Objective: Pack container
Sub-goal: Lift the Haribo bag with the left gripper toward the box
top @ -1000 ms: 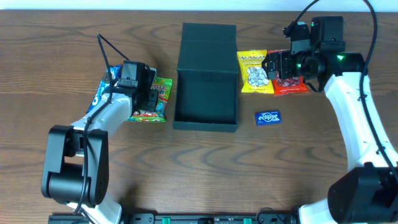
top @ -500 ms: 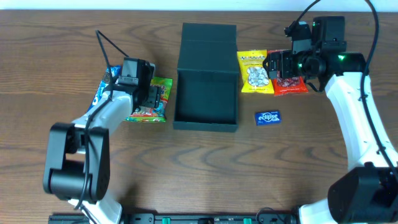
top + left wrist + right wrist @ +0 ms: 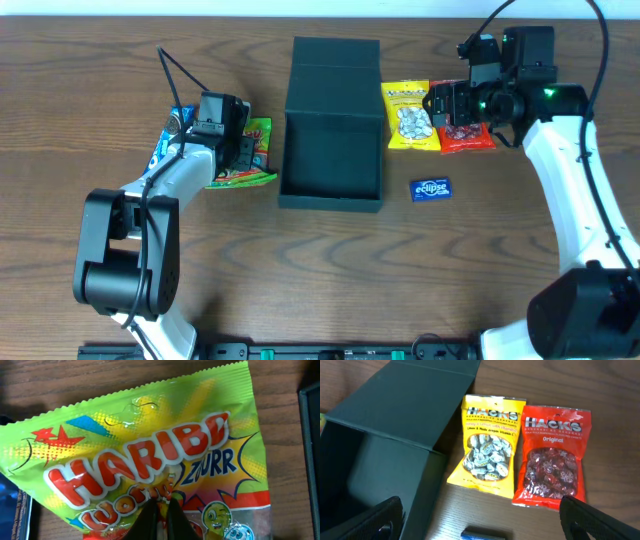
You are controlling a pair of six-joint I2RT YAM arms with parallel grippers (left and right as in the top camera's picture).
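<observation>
A wooden counter point(image 3: 320, 270) is seen from above. The dark teal container point(image 3: 333, 90) sits mid-counter, close to the far edge, with its long axis running from far edge to near edge. Its hinged lid lies folded back towards the far edge, and the open box part faces up on the near side.

Just left of it lies a green packet point(image 3: 150, 455) reading "HARIBO", with "ZURR" and a partly hidden word starting "Worm". The left claw point(image 3: 160, 517) is pinched closed on its film. A blue packet point(image 3: 160, 150), its writing unreadable, lies under that arm.

Right of the container, a yellow "HACKS" packet point(image 3: 487, 442) and a red "HACKS Original" packet point(image 3: 552, 455) lie side by side. The right claw point(image 3: 480, 515) hangs above them, spread wide, holding nothing. Closer to the near edge lies a small blue "eclipse" pack point(image 3: 431, 187)
</observation>
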